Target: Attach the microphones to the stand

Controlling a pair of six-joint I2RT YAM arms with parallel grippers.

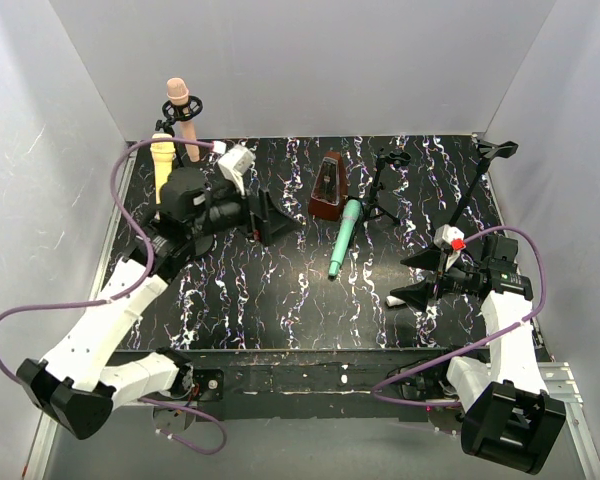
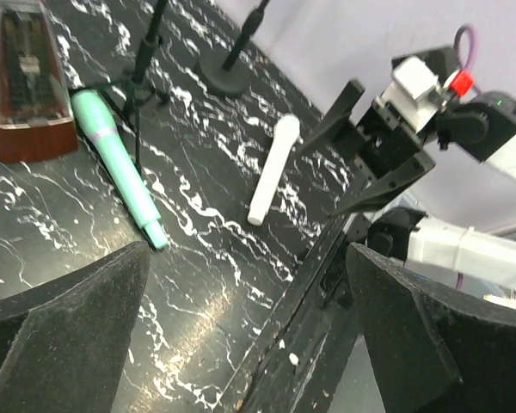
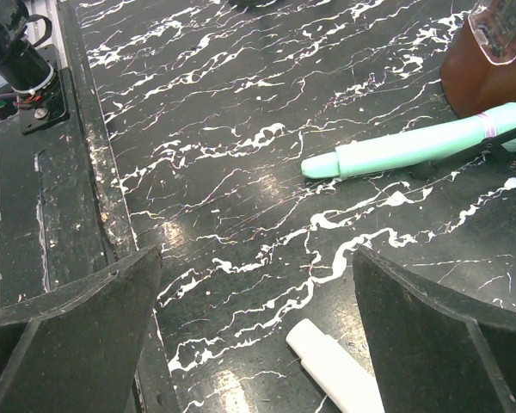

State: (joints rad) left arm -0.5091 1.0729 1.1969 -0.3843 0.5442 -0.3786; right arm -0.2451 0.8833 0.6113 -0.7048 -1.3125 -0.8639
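Standing at the back left, the left stand [image 1: 194, 125] holds the peach-pink microphone [image 1: 178, 98] head-up in its clip. The pale yellow microphone [image 1: 163, 165] is upright just beside it, its mount hidden behind the left arm. The left tool [image 1: 277, 218] hangs over the worktop [image 1: 280, 310], jaws spread wide with nothing between its fingers [image 2: 60, 344].

Right of it sits one brown metronome [image 1: 327, 188]. Just beside that, the teal-green microphone [image 1: 344, 237] lies flat, head toward the back, at the feet of a bare tripod stand [image 1: 385, 180]. The white microphone [image 2: 273, 169] lies flat near the front edge. It shows between the fingers of the right tool [image 1: 417, 278], which is wide open and gripping nothing. A bare right stand [image 1: 480, 175] rises at the far right.

Counted: four microphones, two upright at the back left and two loose on the worktop; one metronome; two empty stands.
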